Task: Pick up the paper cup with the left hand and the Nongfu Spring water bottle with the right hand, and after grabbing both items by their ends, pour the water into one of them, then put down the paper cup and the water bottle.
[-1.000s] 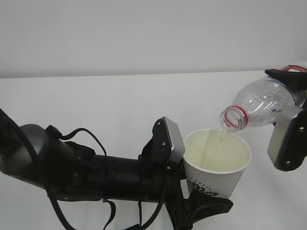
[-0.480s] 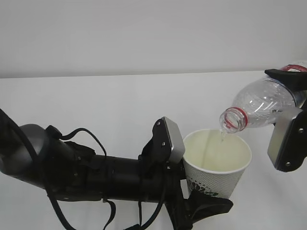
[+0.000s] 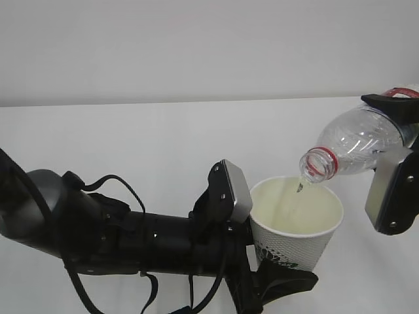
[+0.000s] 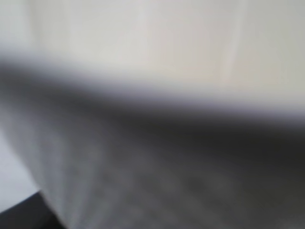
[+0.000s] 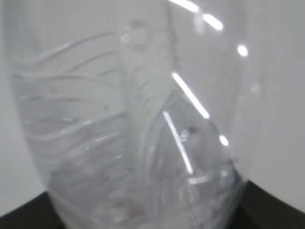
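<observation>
In the exterior view the white paper cup (image 3: pixel 298 222) stands upright and off the table, with my left gripper (image 3: pixel 262 241) shut on its lower side. Its cream inside faces up. The clear ribbed Nongfu Spring water bottle (image 3: pixel 357 145) is tipped with its uncapped, red-ringed mouth (image 3: pixel 317 163) over the cup's far rim. My right gripper (image 3: pixel 393 149) is shut on its rear end. A thin trickle of water (image 3: pixel 300 187) falls from the mouth into the cup. The blurred cup wall (image 4: pixel 143 181) fills the left wrist view. The bottle (image 5: pixel 133 119) fills the right wrist view.
A white table (image 3: pixel 131 144) stretches behind both arms to a pale wall (image 3: pixel 196 46). My left arm's black body and cables (image 3: pixel 118 235) cross the lower left of the exterior view.
Both arms, the cup and the tipped bottle hold the same pose. The thin trickle from the bottle mouth keeps dropping into the cup.
</observation>
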Robot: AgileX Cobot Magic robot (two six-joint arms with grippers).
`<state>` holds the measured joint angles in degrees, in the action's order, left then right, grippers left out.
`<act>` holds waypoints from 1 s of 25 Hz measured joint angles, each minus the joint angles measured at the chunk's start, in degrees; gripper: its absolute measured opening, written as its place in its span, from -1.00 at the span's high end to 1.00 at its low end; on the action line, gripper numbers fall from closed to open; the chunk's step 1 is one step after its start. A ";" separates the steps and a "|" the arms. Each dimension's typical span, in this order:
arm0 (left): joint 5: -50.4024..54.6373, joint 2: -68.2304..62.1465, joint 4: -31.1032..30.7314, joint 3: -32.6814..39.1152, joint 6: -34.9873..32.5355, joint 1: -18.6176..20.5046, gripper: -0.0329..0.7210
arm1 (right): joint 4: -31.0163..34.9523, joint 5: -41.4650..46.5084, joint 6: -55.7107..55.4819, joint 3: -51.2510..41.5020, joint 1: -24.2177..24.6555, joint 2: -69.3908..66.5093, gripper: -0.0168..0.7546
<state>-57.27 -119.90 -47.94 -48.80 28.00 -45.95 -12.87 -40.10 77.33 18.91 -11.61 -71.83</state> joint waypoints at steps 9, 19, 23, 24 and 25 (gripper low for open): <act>0.00 0.00 0.00 0.00 0.00 0.00 -0.46 | 0.00 -0.02 0.00 0.00 0.00 0.00 -0.20; 0.00 0.00 0.04 0.00 0.00 0.00 -0.46 | 0.00 -0.41 0.01 0.00 0.00 0.00 -0.20; 0.00 0.00 0.04 0.00 0.00 0.00 -0.46 | 0.00 -0.65 0.01 0.00 0.00 0.00 -0.20; 0.07 0.00 0.04 0.00 0.00 0.00 -0.46 | 0.00 -0.77 0.12 0.00 0.00 0.00 -0.20; 0.07 0.00 0.04 0.00 0.00 0.00 -0.46 | 0.00 -0.86 0.12 0.00 0.00 0.00 -0.20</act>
<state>-57.20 -119.90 -47.90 -48.80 28.00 -45.95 -12.87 -40.96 77.45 18.91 -11.61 -71.83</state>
